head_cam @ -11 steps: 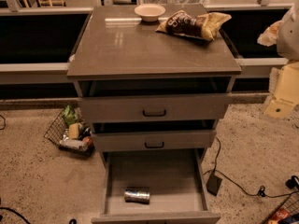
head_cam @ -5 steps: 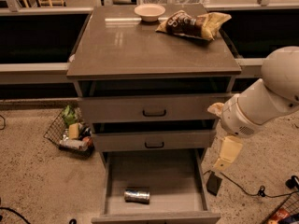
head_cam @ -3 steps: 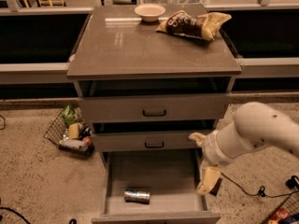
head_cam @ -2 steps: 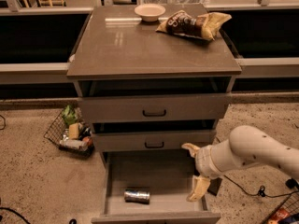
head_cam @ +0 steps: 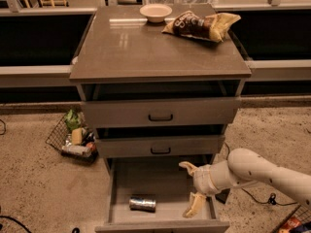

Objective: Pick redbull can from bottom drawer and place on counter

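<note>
The small silvery can with blue patches (head_cam: 142, 203) lies on its side on the floor of the pulled-out grey-brown bottom drawer (head_cam: 163, 177), near its front edge. The cream gripper (head_cam: 191, 187) hangs over the drawer's right side, fingers spread apart, not touching the can. The shiny grey-brown surface (head_cam: 146, 47) on top has open room in front. A pale round bowl (head_cam: 155, 12) and a brown-and-yellow chip bag (head_cam: 201, 24) sit at the back.

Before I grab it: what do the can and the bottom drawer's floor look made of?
Small slim silvery can, on its side: probably thin metal, glossy, with bright glints. Grey-brown bottom drawer floor: matte laminate or painted board, no shine; can't tell which. Cream two-finger gripper hangs open over the drawer, right of the can.
</note>
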`<state>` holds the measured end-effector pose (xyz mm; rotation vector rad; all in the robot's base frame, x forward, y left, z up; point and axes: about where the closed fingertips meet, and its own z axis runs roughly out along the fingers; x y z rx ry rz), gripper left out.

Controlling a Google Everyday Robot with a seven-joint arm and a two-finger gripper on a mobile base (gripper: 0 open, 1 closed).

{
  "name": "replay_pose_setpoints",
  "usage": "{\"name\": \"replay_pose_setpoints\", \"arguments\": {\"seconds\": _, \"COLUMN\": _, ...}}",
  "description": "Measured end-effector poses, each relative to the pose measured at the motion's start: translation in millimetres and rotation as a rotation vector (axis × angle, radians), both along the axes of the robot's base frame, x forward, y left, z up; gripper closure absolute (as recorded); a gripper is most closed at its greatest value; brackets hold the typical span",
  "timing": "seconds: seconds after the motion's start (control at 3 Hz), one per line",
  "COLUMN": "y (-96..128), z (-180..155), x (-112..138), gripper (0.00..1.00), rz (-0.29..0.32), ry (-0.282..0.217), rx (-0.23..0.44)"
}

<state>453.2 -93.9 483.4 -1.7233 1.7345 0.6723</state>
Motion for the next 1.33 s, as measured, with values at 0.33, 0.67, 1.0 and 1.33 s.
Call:
{"name": "replay_pose_setpoints", "arguments": {"seconds": 0.33, "y": 0, "z": 0, "x": -1, "gripper": 0.00, "rz": 0.000, "ry": 0.002, "rx": 0.000}}
{"name": "replay_pose_setpoints", "arguments": {"seconds": 0.67, "y": 2, "z": -14, "x": 5, "gripper": 0.00, "rz": -0.029, "ry": 0.008, "rx": -0.050}}
{"name": "replay_pose_setpoints", "arguments": {"seconds": 1.0, "y": 3, "z": -45, "x": 36, "gripper": 0.00, "rz": -0.041, "ry": -0.041, "rx": -0.085}}
{"name": "replay_pose_setpoints", "arguments": {"seconds": 1.33, "y": 16, "z": -106, "x": 76, "gripper": 0.00, "rz": -0.066, "ry": -0.077, "rx": -0.034}}
